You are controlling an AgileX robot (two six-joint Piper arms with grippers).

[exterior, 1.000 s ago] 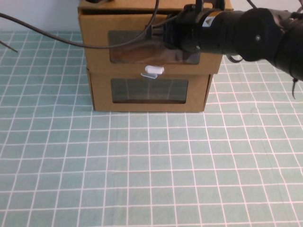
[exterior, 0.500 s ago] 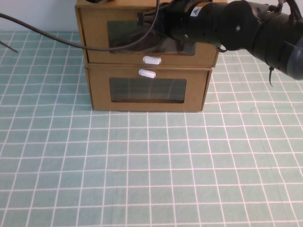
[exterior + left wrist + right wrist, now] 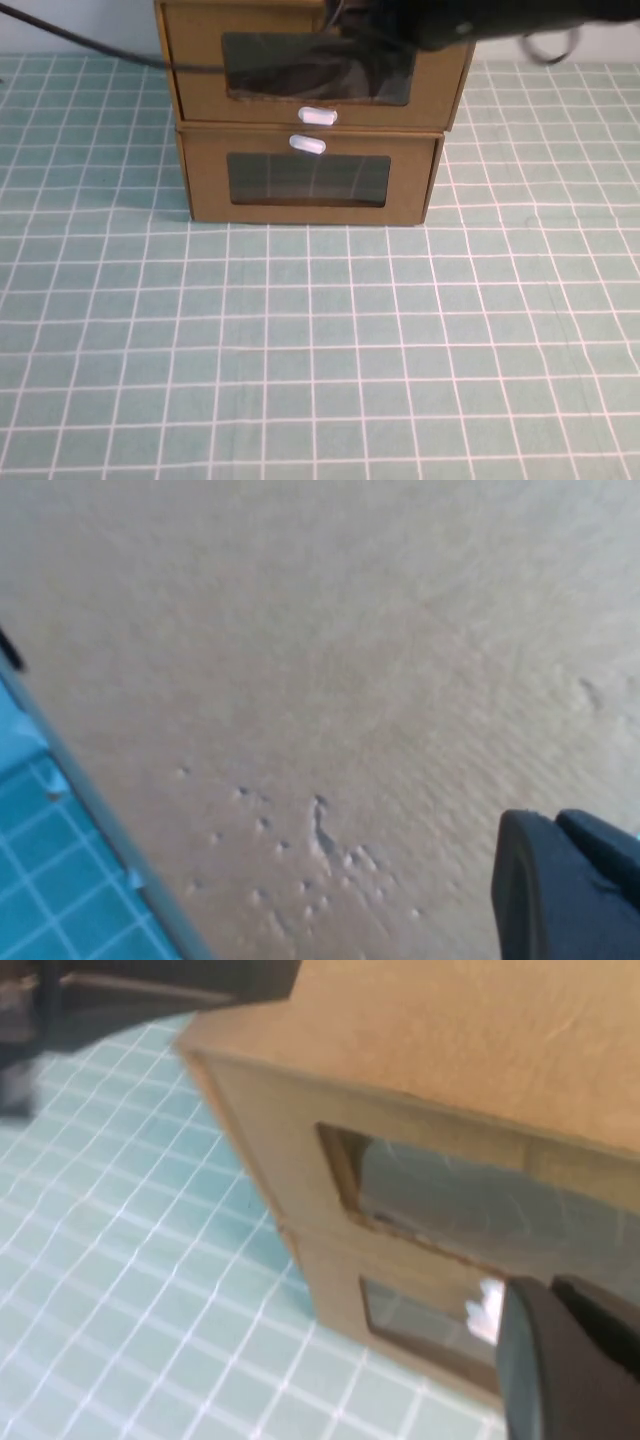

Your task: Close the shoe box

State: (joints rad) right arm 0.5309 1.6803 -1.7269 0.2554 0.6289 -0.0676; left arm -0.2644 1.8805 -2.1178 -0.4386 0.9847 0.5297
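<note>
The shoe box (image 3: 200,80) is the upper of two stacked cardboard boxes. Its window (image 3: 316,68) sits above its white handle (image 3: 317,116). Its front stands about level with the twin box (image 3: 205,185) below it. My right arm (image 3: 470,18) is a dark blur over the box's top far edge. My right gripper (image 3: 550,1295) is shut, empty and hovers above the box front (image 3: 280,1140). My left gripper (image 3: 545,825) is shut, close against a bare cardboard wall (image 3: 330,660), and is out of the high view.
The twin box has its white handle (image 3: 307,145) above its window (image 3: 308,180). Both boxes stand at the far middle of a green checked cloth (image 3: 320,350). A black cable (image 3: 90,42) runs in from the upper left.
The shoe box's drawer front stuck out over the lower box; it has slid back in, about level. My right arm has pulled back and up toward the far edge.
</note>
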